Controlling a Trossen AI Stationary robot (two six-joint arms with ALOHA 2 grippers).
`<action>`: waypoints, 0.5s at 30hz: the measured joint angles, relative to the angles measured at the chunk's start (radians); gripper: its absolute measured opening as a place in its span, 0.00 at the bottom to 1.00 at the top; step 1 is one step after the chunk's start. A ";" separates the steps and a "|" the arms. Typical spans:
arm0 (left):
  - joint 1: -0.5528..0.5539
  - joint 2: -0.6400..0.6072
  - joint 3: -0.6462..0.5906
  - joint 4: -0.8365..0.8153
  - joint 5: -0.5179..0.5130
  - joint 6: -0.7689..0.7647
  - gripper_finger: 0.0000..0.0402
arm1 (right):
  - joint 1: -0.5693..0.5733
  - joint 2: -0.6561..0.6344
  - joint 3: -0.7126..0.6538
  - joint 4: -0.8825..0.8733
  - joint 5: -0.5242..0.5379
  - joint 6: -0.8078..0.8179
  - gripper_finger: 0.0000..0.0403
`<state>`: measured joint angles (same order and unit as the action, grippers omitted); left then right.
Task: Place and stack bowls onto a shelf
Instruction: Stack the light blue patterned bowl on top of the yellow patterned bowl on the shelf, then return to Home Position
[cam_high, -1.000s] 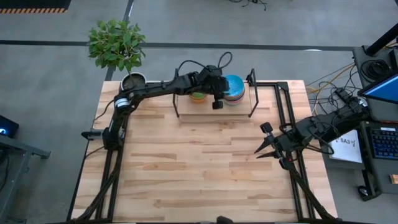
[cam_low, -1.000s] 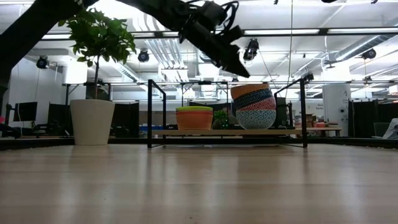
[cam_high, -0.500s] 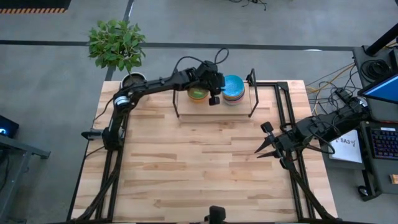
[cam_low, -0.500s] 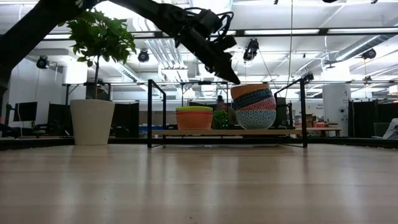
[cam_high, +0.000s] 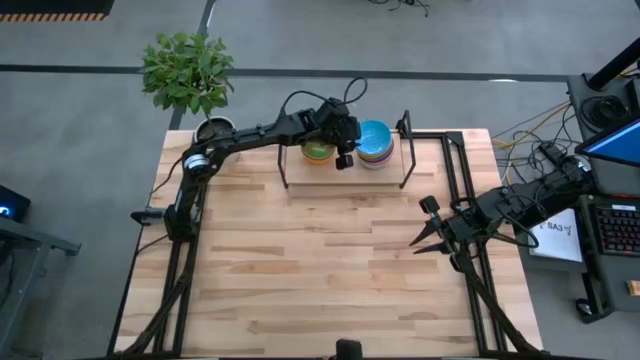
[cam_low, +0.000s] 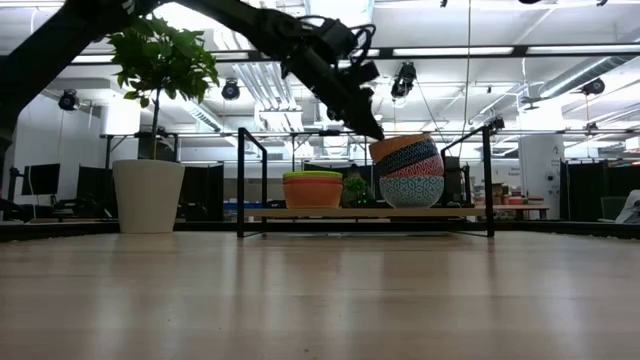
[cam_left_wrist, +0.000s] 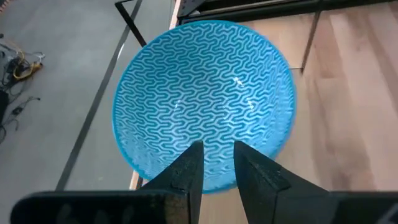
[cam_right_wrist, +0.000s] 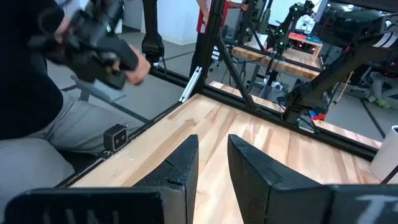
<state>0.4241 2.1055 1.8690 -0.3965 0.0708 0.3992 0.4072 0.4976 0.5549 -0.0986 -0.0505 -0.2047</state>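
Observation:
The shelf (cam_high: 330, 185) stands at the table's far edge and holds two stacks of bowls. The left stack (cam_low: 312, 190) shows green, yellow and orange. The right stack (cam_low: 408, 172) is higher, and its top bowl (cam_left_wrist: 205, 99), orange outside and light blue wave-patterned inside, sits slightly tilted. My left gripper (cam_left_wrist: 214, 152) reaches over from the table's left, its fingers a narrow gap apart, at this bowl's rim. My right gripper (cam_high: 418, 225) waits open near the table's right edge, holding nothing. My left gripper's fingertips (cam_low: 375, 132) stand at the top bowl's rim (cam_low: 372, 143), on the side toward the other stack. They slant down from the table's left. Both fingers (cam_left_wrist: 189, 165) reach over the rim above the hollow with nothing pinched between them. Whether they touch the rim I cannot tell.
A potted plant (cam_low: 148, 195) stands at the table's far left corner. Black wire uprights (cam_low: 242, 180) close the shelf's two ends. In the right wrist view a seated person (cam_right_wrist: 37, 137) holds a device beyond the table's edge. Bare wood spans the table's middle (cam_high: 320, 270).
My left gripper has gone down and toward the far edge, from above the right stack to the rim of its top bowl. Both stacks stay in place on the shelf.

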 joint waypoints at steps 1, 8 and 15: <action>-0.006 -0.013 0.000 -0.018 0.000 -0.011 0.17 | 0.000 0.000 0.000 0.000 0.000 -0.007 0.19; -0.108 -0.198 -0.046 -0.218 0.037 -0.017 0.13 | -0.010 0.003 -0.071 0.148 0.000 -0.078 0.19; -0.273 -0.546 -0.448 -0.037 0.040 -0.123 0.10 | -0.119 0.001 -0.148 0.286 0.000 -0.051 0.19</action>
<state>0.1513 1.5598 1.4210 -0.4334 0.1104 0.2765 0.2884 0.4991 0.4065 0.1872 -0.0509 -0.2561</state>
